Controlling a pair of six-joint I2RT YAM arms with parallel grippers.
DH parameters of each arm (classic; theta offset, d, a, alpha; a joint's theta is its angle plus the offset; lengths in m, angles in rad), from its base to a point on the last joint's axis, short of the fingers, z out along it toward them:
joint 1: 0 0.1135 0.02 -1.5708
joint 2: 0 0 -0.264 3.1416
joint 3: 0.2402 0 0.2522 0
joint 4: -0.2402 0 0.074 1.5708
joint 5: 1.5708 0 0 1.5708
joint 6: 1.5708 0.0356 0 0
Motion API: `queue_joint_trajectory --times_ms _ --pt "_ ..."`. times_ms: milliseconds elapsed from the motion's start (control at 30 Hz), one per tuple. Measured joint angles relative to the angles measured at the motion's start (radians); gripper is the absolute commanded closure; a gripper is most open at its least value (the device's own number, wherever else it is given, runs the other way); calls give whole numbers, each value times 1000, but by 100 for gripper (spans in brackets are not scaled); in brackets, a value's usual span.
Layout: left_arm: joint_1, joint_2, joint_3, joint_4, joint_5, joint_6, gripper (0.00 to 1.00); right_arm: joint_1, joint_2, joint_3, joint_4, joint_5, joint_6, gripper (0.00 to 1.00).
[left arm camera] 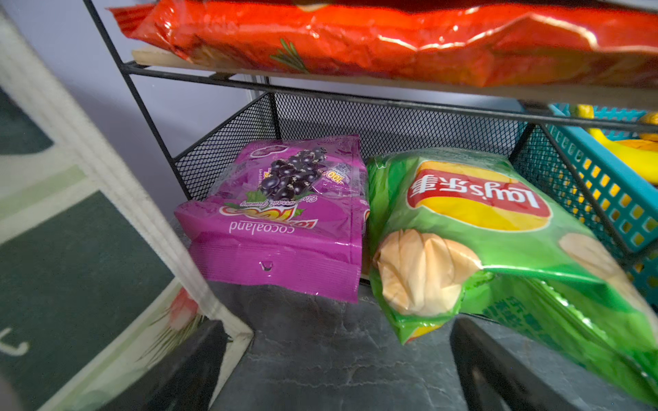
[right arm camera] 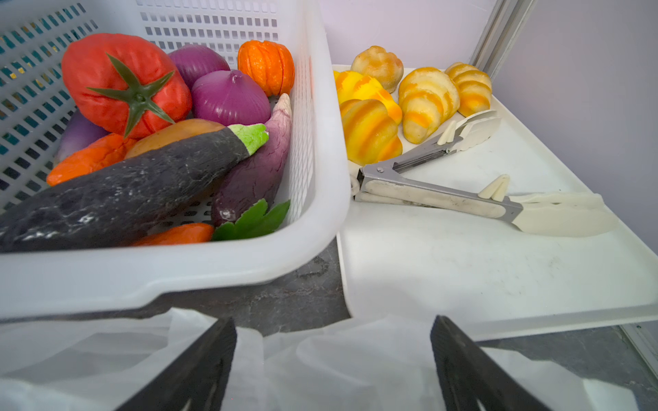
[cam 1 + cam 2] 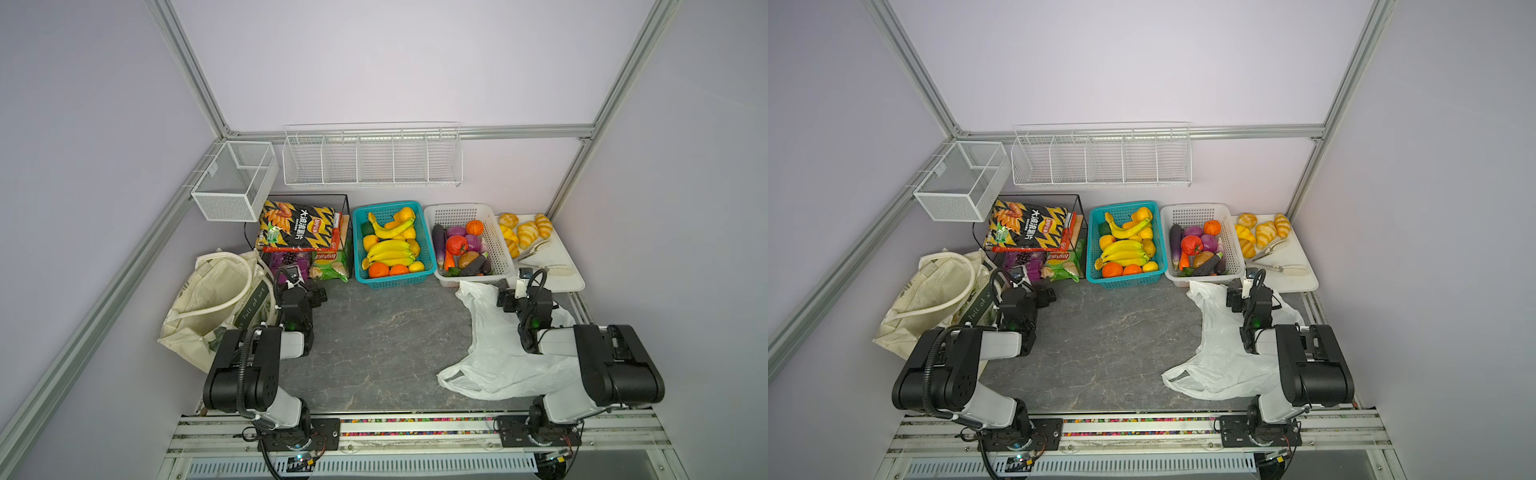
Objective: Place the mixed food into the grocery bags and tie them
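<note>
A purple snack packet (image 1: 281, 220) and a green Lay's packet (image 1: 480, 227) lie side by side on the bottom level of a black wire rack (image 3: 307, 197). My left gripper (image 1: 338, 331) stands open just short of them, over bare tabletop. The cream canvas tote (image 3: 208, 299) lies beside it on the left. A red tomato (image 2: 124, 82), purple onion (image 2: 229, 98) and dark eggplant (image 2: 124, 192) fill a white basket (image 2: 178, 277). My right gripper (image 2: 333, 322) is open over the white plastic bag (image 3: 494, 353), near that basket's front rim.
A large black-and-yellow chip bag (image 3: 297, 226) lies on the rack's top shelf. A teal basket (image 3: 390, 282) holds bananas and oranges. At the back right, a white tray (image 3: 573, 286) carries bread rolls and tongs (image 2: 445, 199). White wire baskets (image 3: 372, 160) hang on the back wall.
</note>
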Motion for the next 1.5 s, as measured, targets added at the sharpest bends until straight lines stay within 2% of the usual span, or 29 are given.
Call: queue_joint_trajectory --times_ms 300,333,400,533,700,900,967,1100,1333,1400,1500 --pt "0 0 0 0 1 0 1 -1 0 0 0 -3 0 11" --pt "0 -3 -1 0 3 0 6 -1 0 0 0 -3 0 11" --pt "0 -35 -8 -18 8 3 9 2 -1 0 0 0 0 11" --pt "0 -229 -3 -171 7 -10 9 42 -68 -8 -29 56 -8 11" --pt "0 -468 48 -370 22 -145 9 100 -294 20 -225 159 48 11" --pt "-7 -676 58 -581 140 -330 10 139 -536 40 -454 283 170 11" --pt "-37 -723 74 -644 172 -375 10 139 -589 76 -552 286 214 10" --pt "-173 -756 167 -790 201 -412 12 181 -615 220 -726 247 280 9" --pt "-432 -626 417 -1002 217 -393 12 372 -541 407 -1008 219 302 7" --pt "-473 -604 438 -1035 227 -379 12 407 -522 409 -1081 218 301 7" --pt "-481 -599 448 -1099 210 -351 11 462 -504 408 -1149 174 288 5"
